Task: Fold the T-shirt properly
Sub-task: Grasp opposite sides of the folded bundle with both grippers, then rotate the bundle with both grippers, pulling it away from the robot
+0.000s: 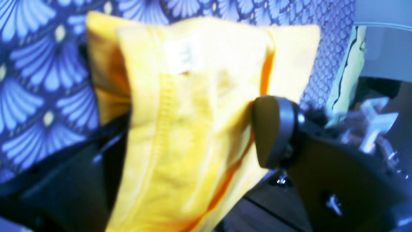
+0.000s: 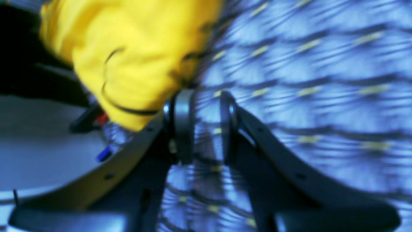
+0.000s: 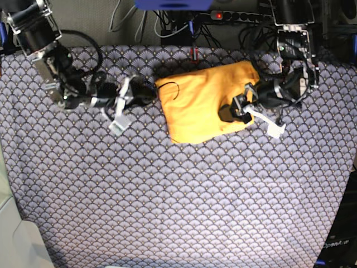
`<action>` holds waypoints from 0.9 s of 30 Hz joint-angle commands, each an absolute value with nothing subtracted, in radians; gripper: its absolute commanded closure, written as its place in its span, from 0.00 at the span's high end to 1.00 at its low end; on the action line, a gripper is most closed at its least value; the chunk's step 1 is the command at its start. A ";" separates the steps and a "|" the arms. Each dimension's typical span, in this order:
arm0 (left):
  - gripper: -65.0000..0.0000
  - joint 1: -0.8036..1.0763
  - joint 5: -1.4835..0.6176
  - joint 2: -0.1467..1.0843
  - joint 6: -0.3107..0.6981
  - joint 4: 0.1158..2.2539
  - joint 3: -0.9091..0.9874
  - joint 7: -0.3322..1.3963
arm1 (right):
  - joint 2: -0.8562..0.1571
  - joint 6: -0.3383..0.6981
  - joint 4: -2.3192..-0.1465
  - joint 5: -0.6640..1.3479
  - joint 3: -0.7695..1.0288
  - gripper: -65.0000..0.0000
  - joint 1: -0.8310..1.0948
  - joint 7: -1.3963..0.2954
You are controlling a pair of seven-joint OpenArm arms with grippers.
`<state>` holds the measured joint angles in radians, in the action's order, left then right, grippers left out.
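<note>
The blue-grey scallop-patterned cloth [image 3: 178,190] covers nearly the whole base view, and the T-shirt [image 3: 205,101] lies on it as a folded yellow-orange bundle in the upper middle of the frame, its lower edge slanting down toward the left. The left arm [image 3: 295,53] comes down from the upper right corner and bends in toward the shirt's right edge. There the left gripper [image 3: 239,108] has its jaws spread wide around that edge; in the left wrist view the hemmed fabric [image 1: 180,129] fills the centre between them, with one dark pad [image 1: 272,132] right against the cloth, though whether it is truly pinched cannot be told. The right arm [image 3: 53,61] reaches in from the upper left corner and lies low across the cloth, its right gripper [image 3: 146,92] just beside the shirt's left edge. In the blurred right wrist view its jaws stand partly apart with only patterned cloth between them, the shirt at the upper left.
</note>
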<state>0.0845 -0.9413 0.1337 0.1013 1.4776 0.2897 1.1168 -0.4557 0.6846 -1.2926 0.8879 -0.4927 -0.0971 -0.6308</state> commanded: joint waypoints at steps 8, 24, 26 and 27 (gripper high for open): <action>0.67 -0.031 -0.874 0.048 0.107 1.394 0.283 1.113 | -0.437 0.698 -1.313 0.909 -0.584 0.19 -0.047 -0.567; 0.67 -0.314 -0.848 0.116 0.104 1.420 0.360 1.271 | -0.585 0.698 -1.481 0.909 -0.639 0.19 0.059 -0.536; 0.67 -0.254 -0.897 0.140 0.104 1.484 0.426 1.351 | -0.622 0.698 -1.481 0.911 -0.639 0.19 0.051 -0.498; 0.67 -0.211 -0.917 0.145 0.104 1.515 0.466 1.385 | -0.636 0.698 -1.481 0.912 -0.631 0.19 0.042 -0.486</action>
